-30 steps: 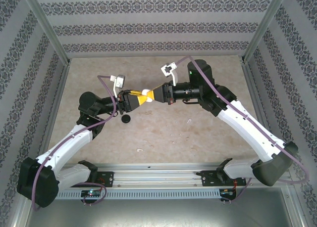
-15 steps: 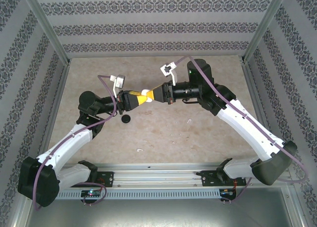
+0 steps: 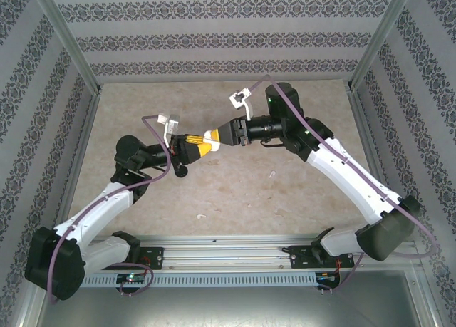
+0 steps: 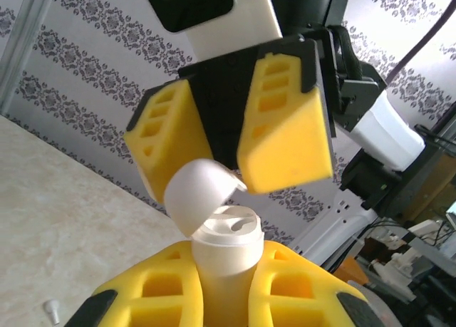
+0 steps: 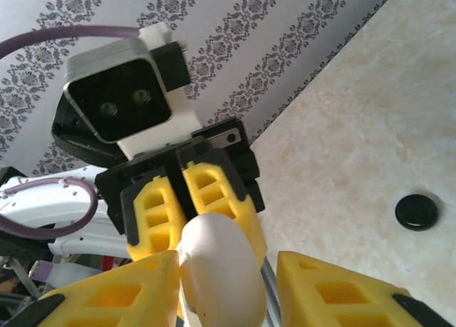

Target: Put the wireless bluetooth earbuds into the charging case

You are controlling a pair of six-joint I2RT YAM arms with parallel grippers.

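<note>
Charging case [image 4: 224,259] has come down a touch w/ both arms vs a sec ago, and the left arm now half-covers the black earbud [image 5: 416,211] in the top view. Case is up in the air, body clamped in the left gripper [image 4: 224,291], lid [image 4: 198,195] flipped open and facing the right gripper [image 4: 229,167]. Its fingers sit parted either side of the lid, gripping nothing. No buds in yet: one white earbud [image 3: 271,174] lies mid-table [image 3: 242,199], a second white earbud [image 3: 201,216] nearer the rail, well apart. Best play, I'd say: hold the left grip steady, tip the opening up, then send the right for a bud. They're tiny, so pinch at the very tips. Can't make out the case's sockets, or whether the lid touches a right finger.
</note>
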